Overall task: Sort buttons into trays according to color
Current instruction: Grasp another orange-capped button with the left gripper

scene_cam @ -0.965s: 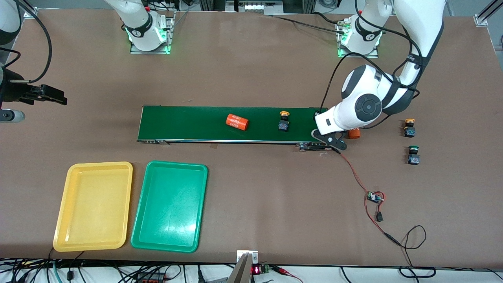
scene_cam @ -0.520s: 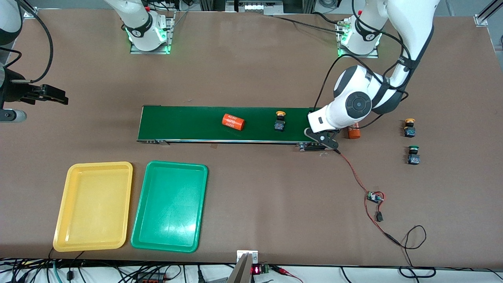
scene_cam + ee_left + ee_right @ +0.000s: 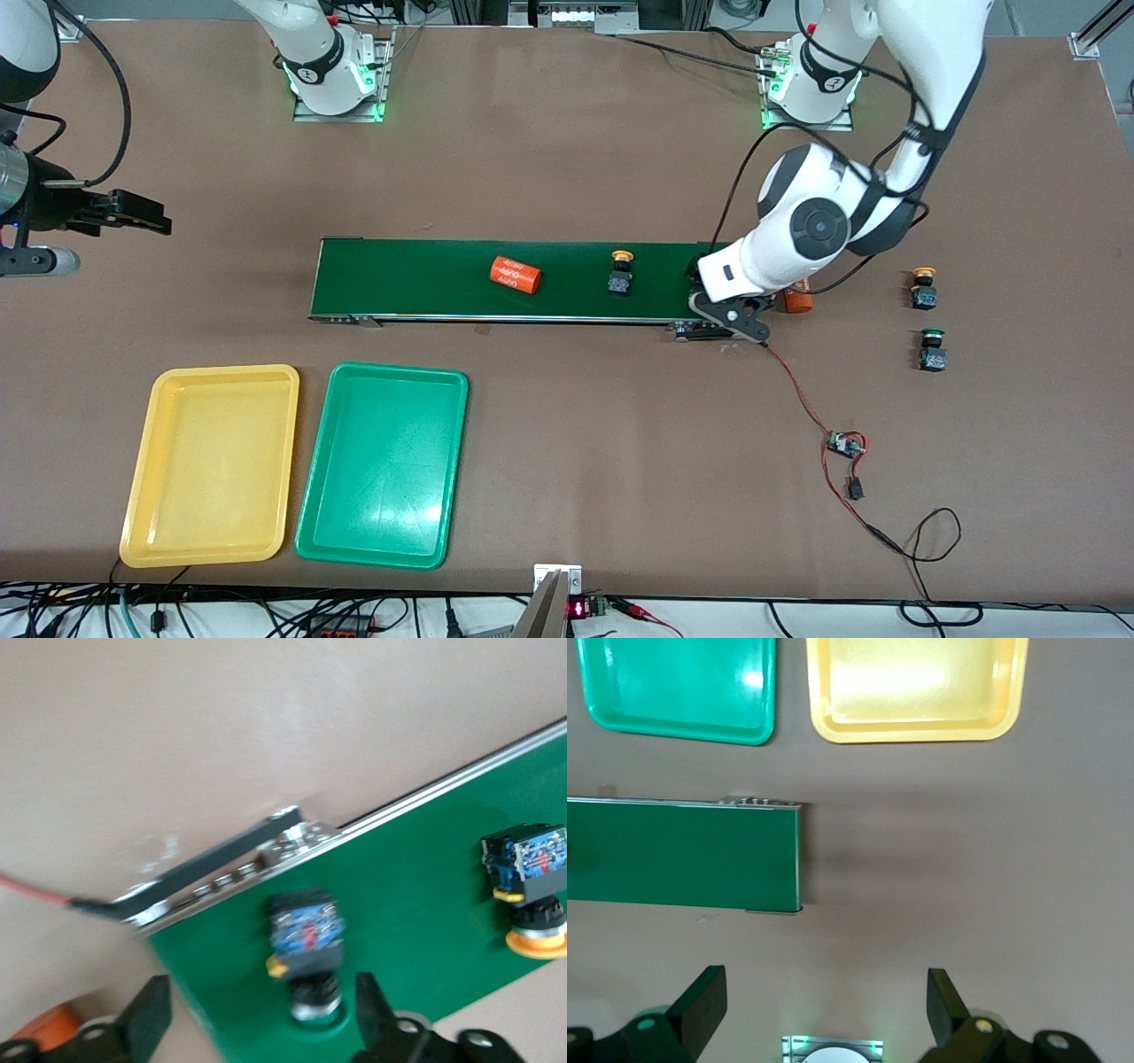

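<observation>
Stretching across the brown table, the dark-green belt is the biggest thing here. Nearer the front camera, toward the right arm's end, two trays lie side by side: the yellow tray and the green tray, which sits closer to the table's middle.

The left arm bends down over the belt's end on its own side. Its left gripper hangs low with the fingers spread wide, and between them, lying on the belt, is a green button that neither finger seems to touch. The right arm waits off at its end of the table, the right gripper up in the air over bare tabletop, fingers spread, nothing between them.

An orange cylinder lies on the belt near its middle. A second cylinder is on the table just off the belt's end, beside the left gripper.

A yellow button lies on the belt between the first cylinder and the left gripper. Two more buttons stand on the table toward the left arm's end: another yellow button and, nearer the camera, another green button.
</observation>
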Motion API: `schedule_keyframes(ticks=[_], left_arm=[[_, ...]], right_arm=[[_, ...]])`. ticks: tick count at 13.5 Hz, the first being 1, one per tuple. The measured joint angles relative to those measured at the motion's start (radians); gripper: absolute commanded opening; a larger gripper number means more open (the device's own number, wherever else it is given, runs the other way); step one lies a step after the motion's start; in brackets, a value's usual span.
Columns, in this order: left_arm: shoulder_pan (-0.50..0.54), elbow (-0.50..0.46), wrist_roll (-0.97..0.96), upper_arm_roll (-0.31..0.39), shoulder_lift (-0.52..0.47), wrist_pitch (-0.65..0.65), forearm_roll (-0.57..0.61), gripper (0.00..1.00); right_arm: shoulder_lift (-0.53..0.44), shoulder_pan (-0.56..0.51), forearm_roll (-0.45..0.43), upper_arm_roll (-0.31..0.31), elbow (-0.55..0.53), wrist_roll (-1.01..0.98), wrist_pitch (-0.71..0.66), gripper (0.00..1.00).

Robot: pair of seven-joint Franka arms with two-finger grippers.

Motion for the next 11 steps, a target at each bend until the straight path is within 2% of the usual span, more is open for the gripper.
schedule_keyframes(ticks=[2,4,6,8,11], left_arm=[[0.125,-0.001,0.003,0.010,-0.051,-0.050,0.000,1.00],[0.282,-0.005,0.024,0.022,-0.054,-0.061,0.001,1.00],[0.384,-0.011,0.035,0.029,-0.037,-0.059,0.019,1.00],[0.438,-0.012,0.034,0.030,-0.014,-0.023,0.116,1.00],[0.519,-0.012,0.044,0.042,0.050,0.117,0.261,1.00]], right_arm=[[-0.004,0.001,0.007,0.000,-0.011,0.000,0.000,1.00],[-0.013,0.002,0.008,0.000,-0.023,0.000,0.000,1.00],[-0.017,0.007,0.009,0.000,-0.027,0.000,0.001,1.00],[-0.021,0.028,0.010,0.001,-0.029,0.030,0.001,1.00],[-0.024,0.071,0.020,0.003,-0.032,0.082,0.008,1.00]])
